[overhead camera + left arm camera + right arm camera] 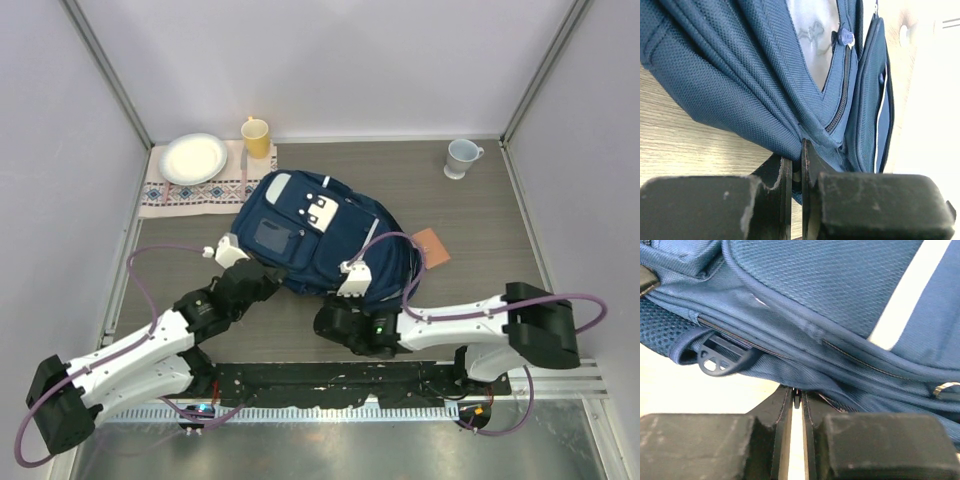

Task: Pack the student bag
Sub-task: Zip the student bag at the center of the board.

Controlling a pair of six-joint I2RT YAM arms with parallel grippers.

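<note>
The student bag point(318, 232), a navy backpack with white stripes and a white front flap, lies flat in the middle of the table. My left gripper point(266, 279) is at its near-left edge. In the left wrist view the left gripper point(797, 150) is shut on a fold of the bag's blue fabric point(755, 90) beside a zipper. My right gripper point(372, 296) is at the bag's near-right edge. In the right wrist view the right gripper point(797, 392) is shut on the blue fabric at the bag's seam point(840, 305).
A thin brown item point(432, 247) lies against the bag's right side. A patterned mat point(190, 190) at the back left carries a white plate point(193, 158), with a yellow cup point(256, 137) beside it. A grey mug point(461, 157) stands at the back right.
</note>
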